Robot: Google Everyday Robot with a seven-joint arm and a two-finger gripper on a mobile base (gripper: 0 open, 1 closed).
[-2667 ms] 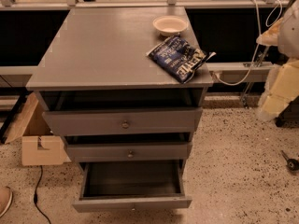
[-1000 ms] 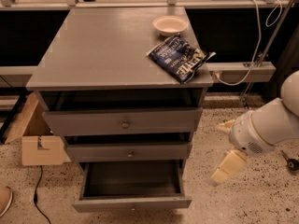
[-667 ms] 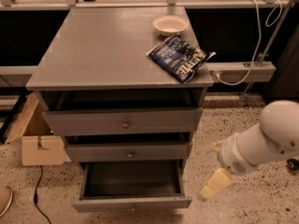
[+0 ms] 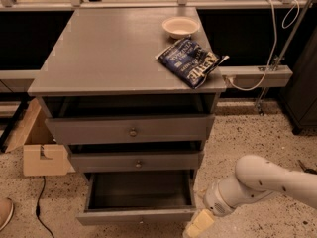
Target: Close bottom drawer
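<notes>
The bottom drawer (image 4: 136,215) of the grey cabinet is pulled far out, its dark grey interior (image 4: 140,188) showing and its shallow front panel near the frame's lower edge. The middle drawer (image 4: 137,161) and the top drawer (image 4: 132,130) stand slightly out, each with a small round knob. My gripper (image 4: 198,224), cream-coloured at the end of a white arm (image 4: 257,180), is low near the floor at the bottom drawer's front right corner.
A blue snack bag (image 4: 189,61) and a white bowl (image 4: 180,27) lie on the cabinet top (image 4: 109,48). A cardboard box (image 4: 42,155) stands on the floor to the left. A cable and rail (image 4: 257,76) run at the right. A shoe tip (image 4: 4,212) shows at the lower left.
My arm has come down from the upper right and moved left and lower, bringing the gripper next to the bottom drawer's front right corner. The drawers have not moved.
</notes>
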